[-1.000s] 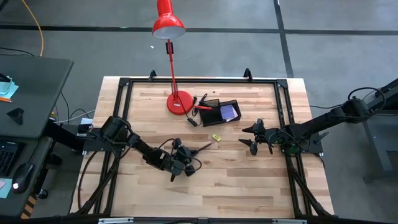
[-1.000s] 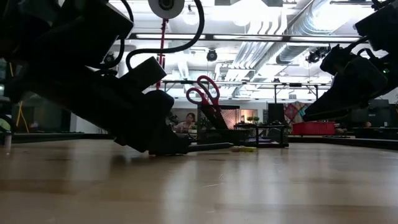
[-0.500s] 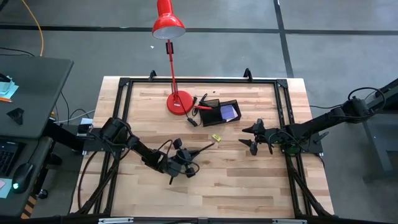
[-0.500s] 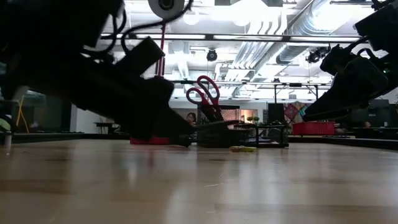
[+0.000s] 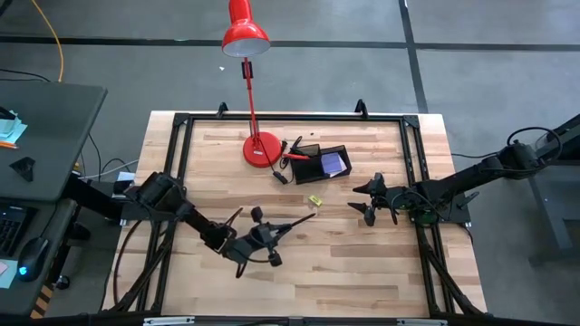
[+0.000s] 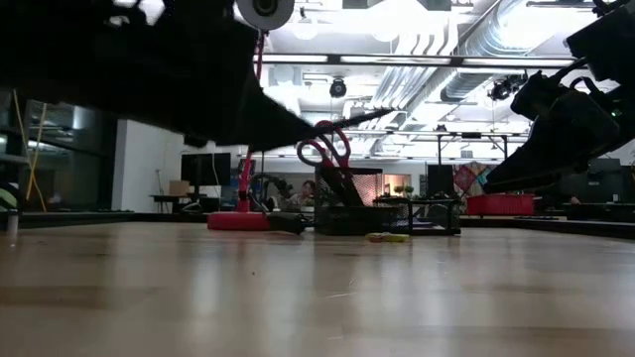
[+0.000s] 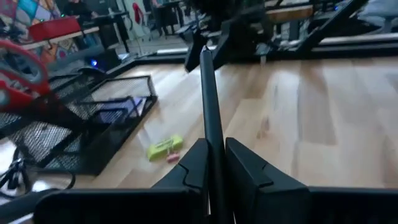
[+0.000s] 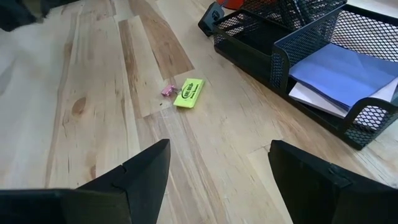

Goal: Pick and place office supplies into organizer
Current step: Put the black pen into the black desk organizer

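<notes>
Yellow and tiny, a piece lies on the wooden table between my pen and the black mesh organizer. My left gripper pinches the pen tight, up off the table. Red scissors stand in the organizer, and a blue pad lies in it. A red lamp stands beside it. My right gripper waits with fingers wide, holding nothing. I cannot read the yellow piece's writing.

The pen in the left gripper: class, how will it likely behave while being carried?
The pen looks stiff, jutting straight from the shut left gripper. Being thin and held near one end, it may pivot. It looks round, so probably rolls if dropped.
</notes>
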`<action>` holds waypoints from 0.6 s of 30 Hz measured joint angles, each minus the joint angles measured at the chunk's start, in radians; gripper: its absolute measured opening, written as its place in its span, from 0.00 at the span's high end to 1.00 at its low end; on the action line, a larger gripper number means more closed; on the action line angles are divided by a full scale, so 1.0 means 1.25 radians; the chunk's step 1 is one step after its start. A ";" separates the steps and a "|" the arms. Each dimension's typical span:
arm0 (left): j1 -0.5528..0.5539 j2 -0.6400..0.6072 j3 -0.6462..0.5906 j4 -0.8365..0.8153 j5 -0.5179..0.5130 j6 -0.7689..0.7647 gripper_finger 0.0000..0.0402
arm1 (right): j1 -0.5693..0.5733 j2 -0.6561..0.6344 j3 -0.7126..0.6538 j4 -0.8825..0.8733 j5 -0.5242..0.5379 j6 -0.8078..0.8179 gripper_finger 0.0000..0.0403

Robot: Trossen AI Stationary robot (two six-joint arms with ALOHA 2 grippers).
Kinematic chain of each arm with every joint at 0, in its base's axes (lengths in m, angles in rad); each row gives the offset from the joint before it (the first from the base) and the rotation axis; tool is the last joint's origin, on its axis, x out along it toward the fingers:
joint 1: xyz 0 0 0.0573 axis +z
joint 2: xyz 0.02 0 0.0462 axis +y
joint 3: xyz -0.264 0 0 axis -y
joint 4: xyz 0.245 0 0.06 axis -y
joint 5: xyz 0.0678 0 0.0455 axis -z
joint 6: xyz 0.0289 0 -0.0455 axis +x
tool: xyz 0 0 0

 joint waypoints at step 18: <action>-0.002 -0.050 0.000 -0.078 0.154 -0.031 0.92 | 0.000 0.000 0.000 -0.011 0.002 0.000 0.35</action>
